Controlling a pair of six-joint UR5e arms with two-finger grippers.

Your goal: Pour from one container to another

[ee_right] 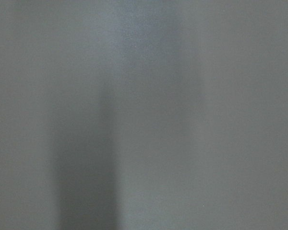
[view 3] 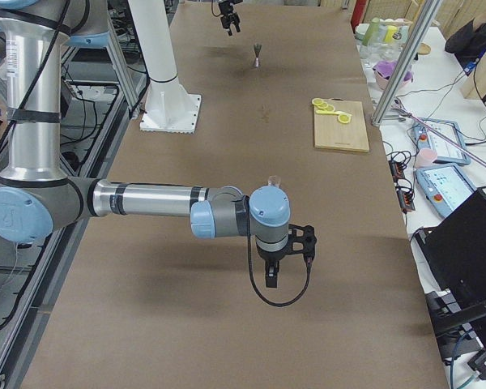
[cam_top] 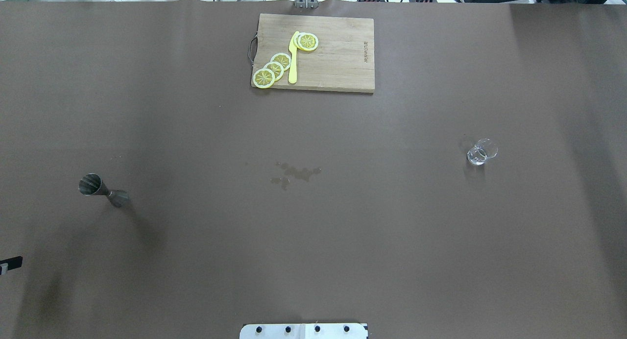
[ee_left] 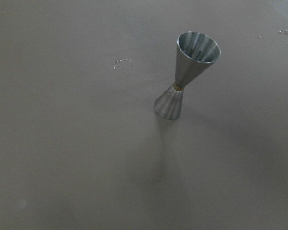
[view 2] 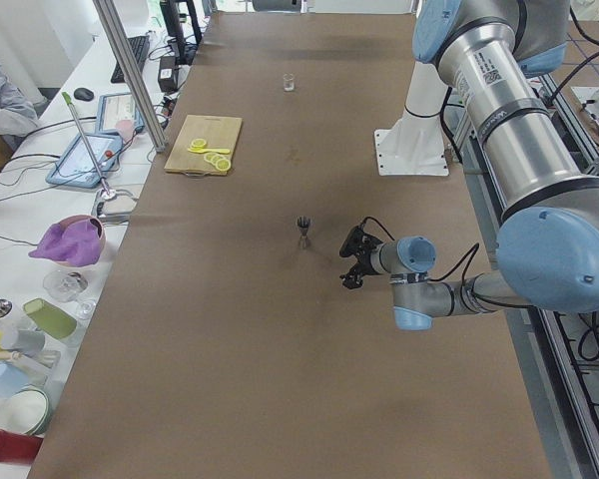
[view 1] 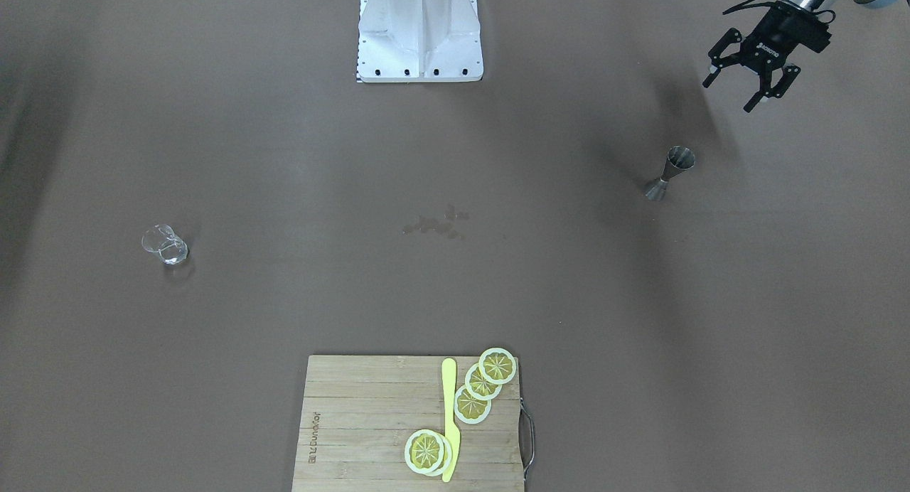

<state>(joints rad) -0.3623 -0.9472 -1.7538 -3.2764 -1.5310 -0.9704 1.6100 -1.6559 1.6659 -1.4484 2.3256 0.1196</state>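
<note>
Brown surface [cam_top: 313,241] holds a bamboo cutting board [cam_top: 338,60] at 12 o'clock. Left gripper [view 1: 731,94] hovers wide open, empty; right gripper [view 3: 287,263], cannot tell. Steel hourglass jigger [cam_top: 103,191] stands at 9 o'clock, small clear glass [cam_top: 481,152] at 3.

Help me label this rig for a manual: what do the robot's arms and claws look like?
The left arm and right arm are silver tubes joined by rounded light-blue caps; the left carries a small printed sticker. The left claw is black, two-fingered, with white lettering on its body. The right claw is also black, with a thin black cable looping beneath it.
</note>
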